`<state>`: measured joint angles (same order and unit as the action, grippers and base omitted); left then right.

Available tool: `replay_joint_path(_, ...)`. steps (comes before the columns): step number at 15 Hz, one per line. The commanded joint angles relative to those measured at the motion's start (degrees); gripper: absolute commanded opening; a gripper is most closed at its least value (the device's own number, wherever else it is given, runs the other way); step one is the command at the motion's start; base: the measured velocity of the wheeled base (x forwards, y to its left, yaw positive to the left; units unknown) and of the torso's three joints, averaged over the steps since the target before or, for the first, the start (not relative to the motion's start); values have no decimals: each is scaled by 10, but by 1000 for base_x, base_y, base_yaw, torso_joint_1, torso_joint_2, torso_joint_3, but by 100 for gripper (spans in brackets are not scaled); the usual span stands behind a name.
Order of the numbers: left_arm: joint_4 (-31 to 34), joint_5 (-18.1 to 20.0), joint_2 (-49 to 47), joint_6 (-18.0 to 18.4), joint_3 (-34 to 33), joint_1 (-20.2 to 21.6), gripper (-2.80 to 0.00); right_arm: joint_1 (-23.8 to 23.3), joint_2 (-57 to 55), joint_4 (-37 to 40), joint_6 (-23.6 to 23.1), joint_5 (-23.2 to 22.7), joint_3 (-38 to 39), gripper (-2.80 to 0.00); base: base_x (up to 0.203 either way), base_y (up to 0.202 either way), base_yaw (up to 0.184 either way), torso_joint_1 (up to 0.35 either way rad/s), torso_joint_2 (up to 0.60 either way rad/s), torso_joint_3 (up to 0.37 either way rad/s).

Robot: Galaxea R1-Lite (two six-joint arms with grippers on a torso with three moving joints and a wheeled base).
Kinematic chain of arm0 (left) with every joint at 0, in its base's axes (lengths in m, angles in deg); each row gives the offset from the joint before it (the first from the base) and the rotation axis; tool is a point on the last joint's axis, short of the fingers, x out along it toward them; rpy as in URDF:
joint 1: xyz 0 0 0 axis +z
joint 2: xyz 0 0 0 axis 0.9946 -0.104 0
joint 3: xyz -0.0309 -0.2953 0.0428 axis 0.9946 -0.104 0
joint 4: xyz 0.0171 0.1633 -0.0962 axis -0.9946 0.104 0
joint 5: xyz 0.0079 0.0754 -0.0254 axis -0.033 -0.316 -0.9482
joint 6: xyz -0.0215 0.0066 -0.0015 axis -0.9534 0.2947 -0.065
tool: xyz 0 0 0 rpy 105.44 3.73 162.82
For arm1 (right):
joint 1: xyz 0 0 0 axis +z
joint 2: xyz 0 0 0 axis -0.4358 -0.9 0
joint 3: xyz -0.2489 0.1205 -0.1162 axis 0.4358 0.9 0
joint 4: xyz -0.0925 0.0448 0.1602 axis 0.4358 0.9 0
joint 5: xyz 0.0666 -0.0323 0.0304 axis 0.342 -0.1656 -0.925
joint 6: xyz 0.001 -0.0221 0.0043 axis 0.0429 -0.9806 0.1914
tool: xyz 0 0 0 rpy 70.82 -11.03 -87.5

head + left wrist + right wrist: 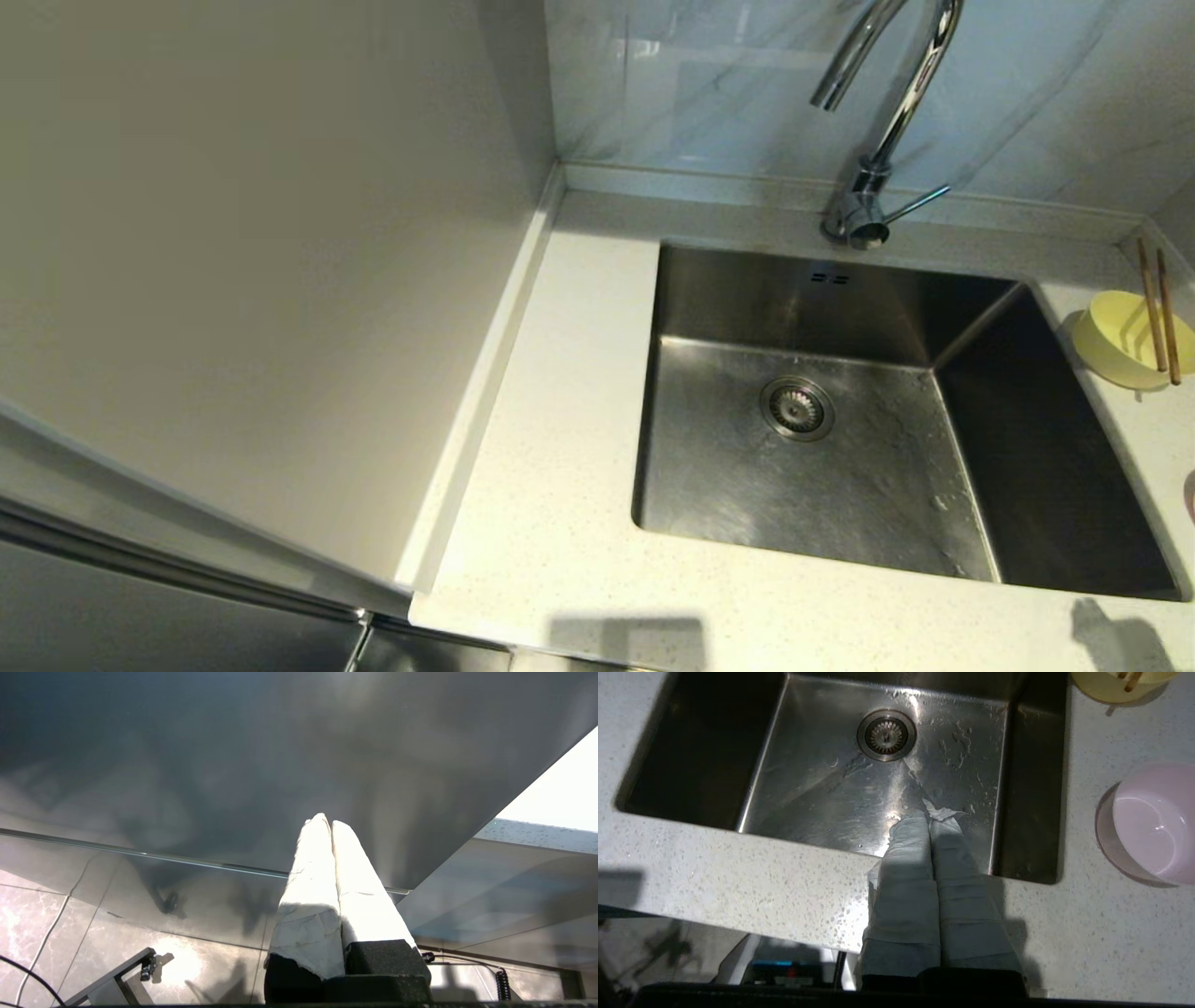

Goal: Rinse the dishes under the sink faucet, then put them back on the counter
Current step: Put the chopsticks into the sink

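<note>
The steel sink (pixel 868 485) (pixel 878 788) lies in the off-white speckled counter (pixel 551 523), its floor wet. The chrome faucet (pixel 887 103) rises behind it. A pale-yellow bowl (pixel 1125 341) (pixel 1106 686) stands on the counter to the right of the sink, with brown chopsticks (pixel 1158 308) laid across its rim. A pale-pink dish (pixel 1153 823) sits on the counter nearer the front right, only its edge (pixel 1190 495) showing in the head view. My right gripper (pixel 930 816) hangs shut and empty over the sink's front edge. My left gripper (pixel 325 820) is shut and empty, low beside a dark cabinet front.
A plain beige wall panel (pixel 261 280) stands along the counter's left side, and a marbled backsplash (pixel 700 84) runs behind the sink. A tiled floor (pixel 93 933) shows under the left gripper.
</note>
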<state>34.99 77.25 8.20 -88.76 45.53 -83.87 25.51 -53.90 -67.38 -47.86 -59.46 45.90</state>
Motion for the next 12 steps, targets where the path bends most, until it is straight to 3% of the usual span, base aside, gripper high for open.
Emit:
replay_joint_path(1,0,0,2,0,0,0,-280,0,-134,2,4,-1,-57,-280,0,0,0,0,0,0)
replay_joint_path(6,0,0,2,0,0,0,-280,-4,-323,2,-1,-18,-193,-280,0,0,0,0,0,0)
replay_joint_path(12,0,0,2,0,0,0,-280,-71,-599,5,-1,-36,-476,-280,0,0,0,0,0,0)
